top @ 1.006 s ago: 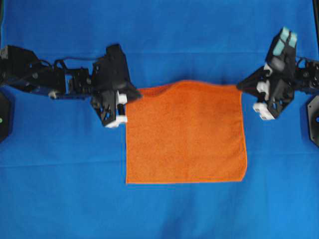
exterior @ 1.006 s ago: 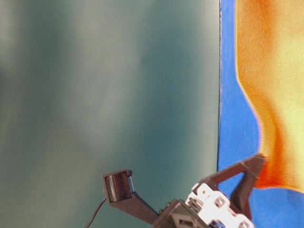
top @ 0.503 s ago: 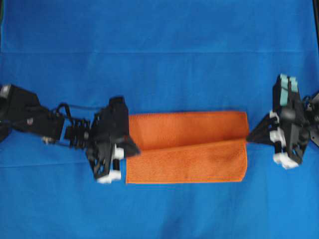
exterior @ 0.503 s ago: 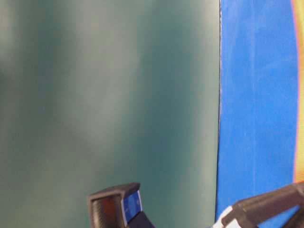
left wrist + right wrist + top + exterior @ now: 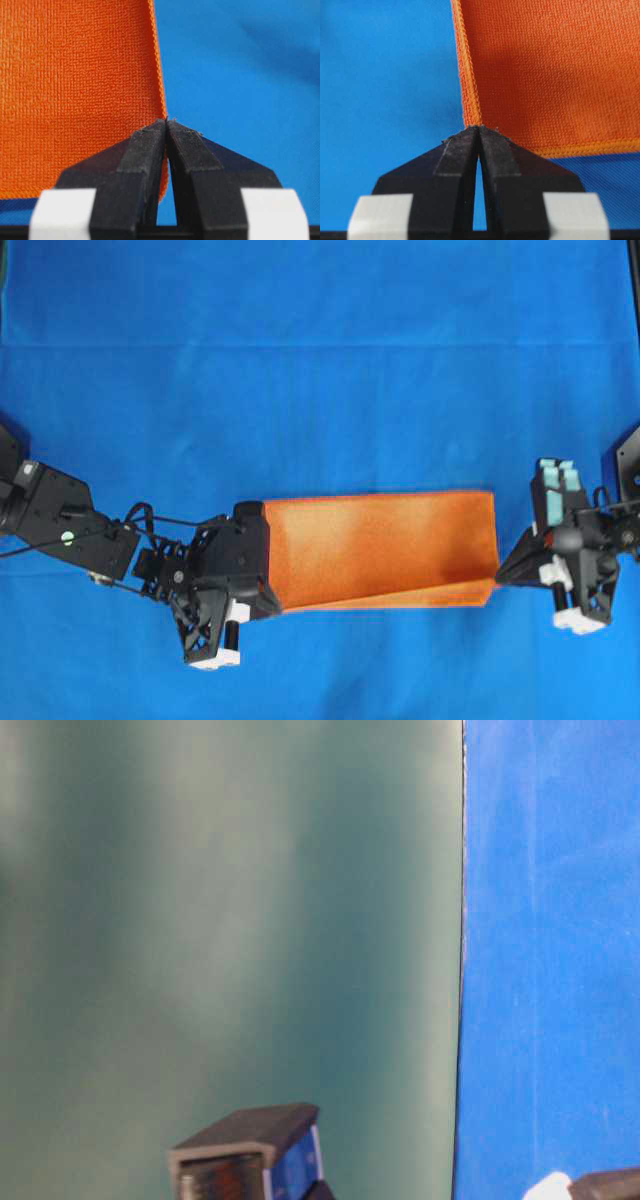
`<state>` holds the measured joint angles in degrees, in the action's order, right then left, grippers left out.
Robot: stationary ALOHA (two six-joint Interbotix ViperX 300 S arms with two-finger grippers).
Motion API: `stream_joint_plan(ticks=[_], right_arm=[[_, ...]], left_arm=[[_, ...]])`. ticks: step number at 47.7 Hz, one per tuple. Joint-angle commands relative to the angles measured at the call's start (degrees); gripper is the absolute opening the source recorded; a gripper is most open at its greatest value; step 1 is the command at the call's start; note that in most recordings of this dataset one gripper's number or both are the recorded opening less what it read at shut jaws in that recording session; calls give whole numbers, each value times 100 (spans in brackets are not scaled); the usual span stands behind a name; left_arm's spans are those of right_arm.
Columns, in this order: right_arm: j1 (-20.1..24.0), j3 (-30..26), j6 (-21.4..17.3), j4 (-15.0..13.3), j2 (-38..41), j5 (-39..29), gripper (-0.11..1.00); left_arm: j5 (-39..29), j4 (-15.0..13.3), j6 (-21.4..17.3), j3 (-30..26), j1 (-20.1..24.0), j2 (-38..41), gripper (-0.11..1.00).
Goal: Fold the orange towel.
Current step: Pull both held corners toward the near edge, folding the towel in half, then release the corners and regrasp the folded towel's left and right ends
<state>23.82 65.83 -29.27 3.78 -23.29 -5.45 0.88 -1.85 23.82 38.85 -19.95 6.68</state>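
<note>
The left gripper [image 5: 166, 122] is pinching a corner of the orange towel [image 5: 385, 545] between jaws that are pressed together, and the right gripper [image 5: 479, 129] is doing the same at the opposite corner, its tips closing on the stitched hem. Between them the towel is lying doubled over on the blue table cloth [image 5: 320, 360], the carried edge nearly meeting the near edge, with a thin sliver of the lower layer showing along the front. The cloth is hanging and creasing freely, so it is probably light, soft and limp, draping rather than holding shape. The woven microfibre is likely gripping the pads well. The hemmed corners are looking like the firmest places to take hold.
</note>
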Motion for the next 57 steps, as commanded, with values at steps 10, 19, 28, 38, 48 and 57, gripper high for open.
stream_joint_plan(ticks=[10,19,28,38,48,57], right_arm=[[53,-281,-9,18,439,18,1],[97,-334,-9,18,536,9,1],[105,-343,-18,35,536,9,3],[97,-343,-18,53,475,-9,54],[-97,-325,0,-35,26,-105,61],[-896,-272,35,-466,-229,-387,62]], left_arm=[[-123,18,-35,-18,-53,-35,3],[-88,18,-35,-62,-53,9,3],[-44,18,-35,-70,-53,18,17],[-44,18,-62,-105,18,-26,62],[-369,35,-158,-26,281,-448,64],[-510,35,-571,79,756,-633,64]])
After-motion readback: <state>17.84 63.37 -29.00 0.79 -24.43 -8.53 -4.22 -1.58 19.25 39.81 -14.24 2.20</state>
